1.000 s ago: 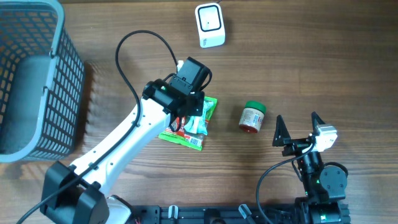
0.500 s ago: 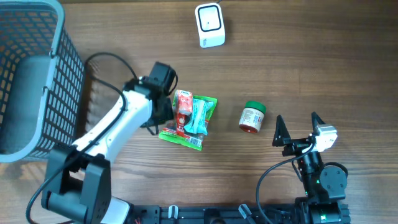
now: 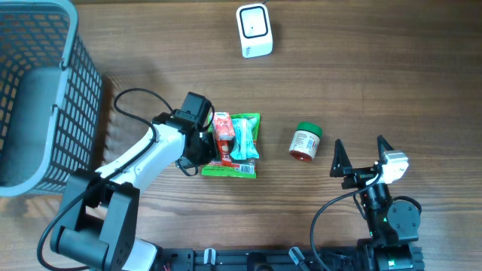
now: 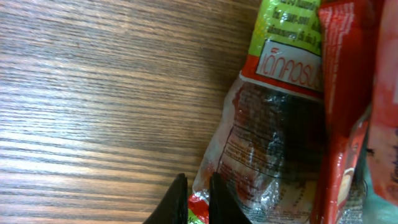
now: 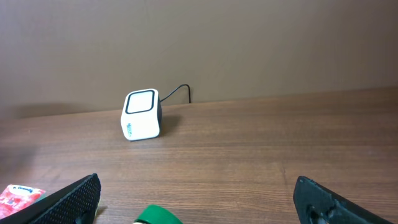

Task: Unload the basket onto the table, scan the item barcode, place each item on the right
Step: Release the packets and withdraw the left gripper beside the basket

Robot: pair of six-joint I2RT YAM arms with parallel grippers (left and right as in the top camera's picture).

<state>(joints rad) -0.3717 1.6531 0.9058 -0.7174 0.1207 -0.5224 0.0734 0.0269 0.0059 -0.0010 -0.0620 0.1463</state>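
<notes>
Your left fingers (image 4: 178,200) are sitting almost closed, pinching the lower left edge of the green snack packet (image 3: 242,170). In the left wrist view its corner is showing in the thin gap between them. That packet is lying flat near the middle of the bench (image 3: 392,75), with a red packet (image 3: 223,134) and a teal packet (image 3: 245,139) lying side by side on top of it. Your right fingers (image 5: 74,198) are standing spread wide and gripping nothing, at the front right of the bench and well apart from the packets, facing the white scanner (image 3: 254,30). A small jar (image 3: 306,141) with a green lid is lying on its side between the packets and your right arm. The scanner is standing at the far edge, well apart from the packets, and a blue-grey basket (image 3: 84,71) is sitting at the far left.
</notes>
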